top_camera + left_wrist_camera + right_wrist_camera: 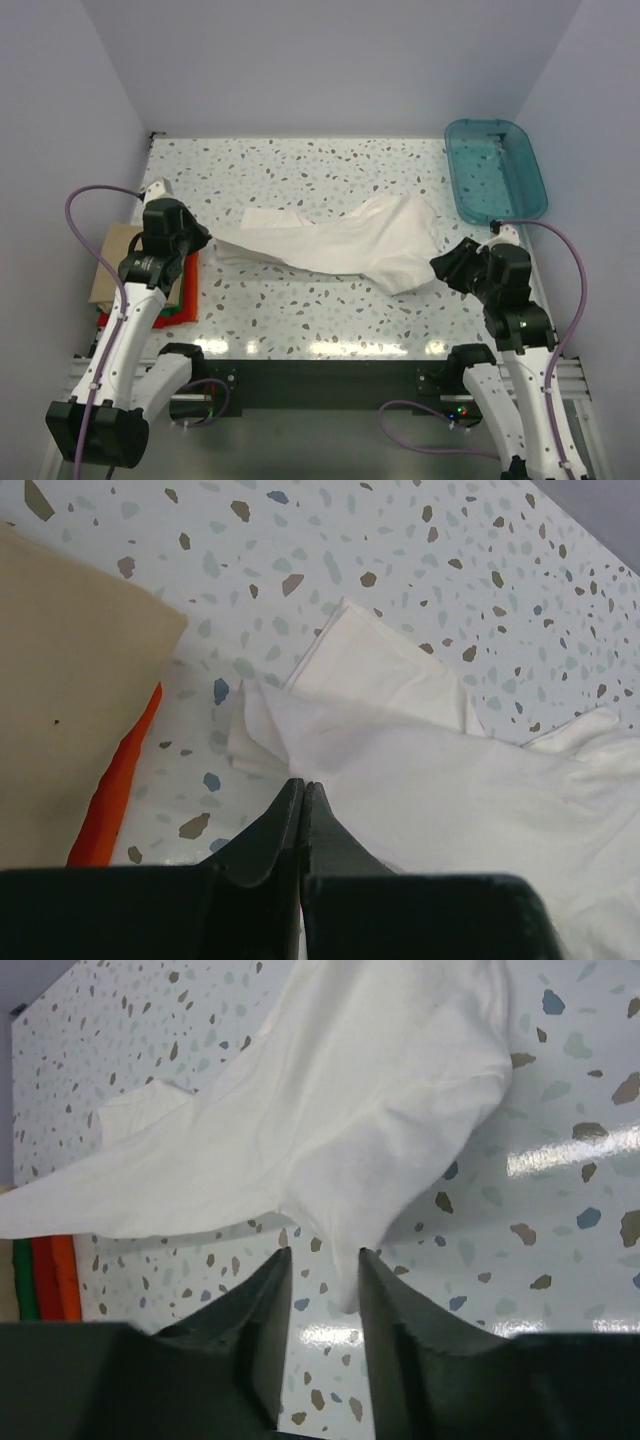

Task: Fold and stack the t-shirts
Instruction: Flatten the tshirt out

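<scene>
Both arm bases sit at near edge of table (300, 310); links rise and lean fwd over the speckled top.

L arm: elbow up, wrist angled inward and down toward table centre. Left gripper (203, 240) (303, 783) well above the surface, just inboard of the folded stack. Jaws fully closed, tips pressed together at left end of white t-shirt (340, 240) (450, 790) (370, 1090). Cloth runs right up to the tips and looks pinched there, with a drawn ridge leading away from them.

R arm: forearm upright, wrist tipped fwd and left. Right gripper (443, 265) (322, 1252) at the shirt's near-right corner. Jaws parted by a narrow gap. A drooping point of cloth hangs into that gap, against the inner face of one finger; no clamping visible.

White t-shirt: lies across mid-table, unfolded and bunched, bulk toward the R side, narrowing to a strip toward the L gripper. One sleeve lies flat on the far side.

Folded stack: at table's L edge, tan shirt (115, 262) (70, 710) on top, red shirt (188, 285) (115, 790) (58, 1275) edge showing beneath, green shirt (22, 1280) edge beside the red. Apart from the white shirt.

Teal bin (495, 170): far-right corner, well apart from the shirts.
</scene>
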